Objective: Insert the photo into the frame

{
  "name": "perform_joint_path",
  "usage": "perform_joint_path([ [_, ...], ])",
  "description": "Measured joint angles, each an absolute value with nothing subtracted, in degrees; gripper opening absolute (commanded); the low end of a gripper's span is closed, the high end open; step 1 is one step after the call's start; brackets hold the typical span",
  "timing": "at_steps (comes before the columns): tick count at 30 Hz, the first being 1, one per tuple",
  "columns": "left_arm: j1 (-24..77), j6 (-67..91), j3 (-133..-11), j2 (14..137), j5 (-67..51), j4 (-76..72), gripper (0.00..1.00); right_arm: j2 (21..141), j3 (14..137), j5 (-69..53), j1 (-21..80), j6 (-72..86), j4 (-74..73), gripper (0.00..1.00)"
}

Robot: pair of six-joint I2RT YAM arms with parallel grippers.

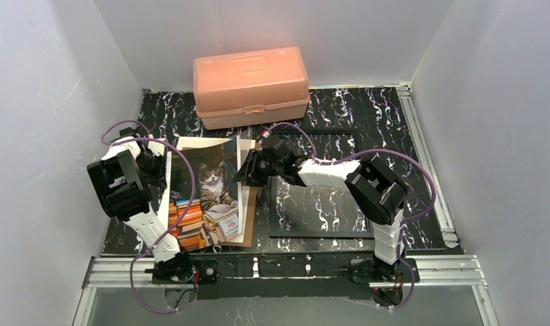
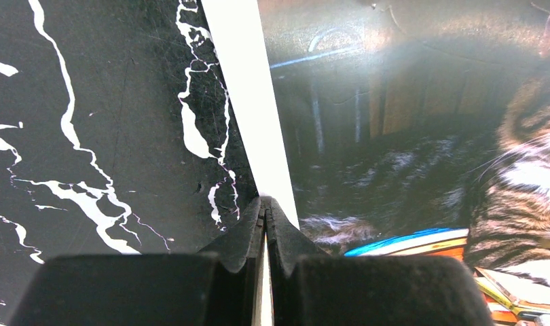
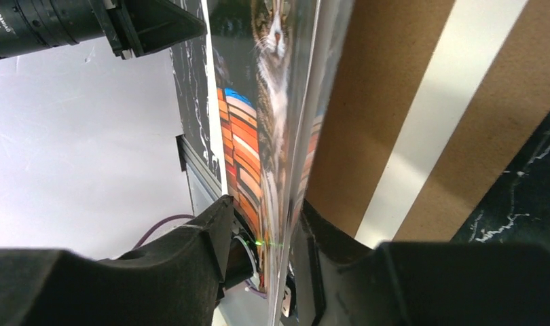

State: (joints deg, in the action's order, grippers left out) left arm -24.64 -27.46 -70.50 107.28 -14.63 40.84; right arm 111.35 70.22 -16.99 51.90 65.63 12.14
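Note:
The photo, a cat among orange-red books, is lifted off the table at the left, bowed between my two grippers. My left gripper is shut on the photo's white left border. My right gripper is at the photo's right edge. In the right wrist view its fingers stand apart on either side of the photo's edge, with a gap on the printed side. The frame, thin and black with a clear pane, lies flat on the table under the right arm.
A brown backing board with a white sheet on it lies under the photo's right side. A peach plastic box stands at the back centre. White walls close in the left, right and back.

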Motion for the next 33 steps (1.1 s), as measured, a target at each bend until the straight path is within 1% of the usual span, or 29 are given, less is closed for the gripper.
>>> perform_joint_path([
  [3, -24.6, -27.4, -70.5, 107.3, -14.7, 40.8, 0.0, 111.1, 69.4, -16.9, 51.4, 65.6, 12.3, 0.33],
  [5, -24.6, -27.4, -70.5, 107.3, -15.2, 41.0, 0.0, 111.0, 68.8, -16.8, 51.0, 65.6, 12.3, 0.32],
  [13, -24.6, -27.4, -70.5, 107.5, -16.9, 41.5, 0.0, 110.1, 67.7, -16.7, 50.2, 65.8, 12.7, 0.32],
  [16, -24.6, -27.4, -70.5, 107.5, -17.0, 41.6, 0.0, 109.4, 67.4, -16.7, 50.2, 65.8, 12.8, 0.33],
  [23, -24.6, -27.2, -70.5, 107.5, -17.0, 41.6, 0.0, 107.2, 66.5, -16.7, 49.8, 65.8, 13.9, 0.3],
  [27, -24.6, -27.2, -70.5, 107.5, -17.0, 41.6, 0.0, 107.1, 66.5, -16.9, 49.8, 65.8, 14.1, 0.16],
  [33, -24.6, -27.1, -70.5, 107.5, -17.0, 41.6, 0.0, 107.1, 66.5, -16.9, 49.6, 65.9, 13.9, 0.14],
])
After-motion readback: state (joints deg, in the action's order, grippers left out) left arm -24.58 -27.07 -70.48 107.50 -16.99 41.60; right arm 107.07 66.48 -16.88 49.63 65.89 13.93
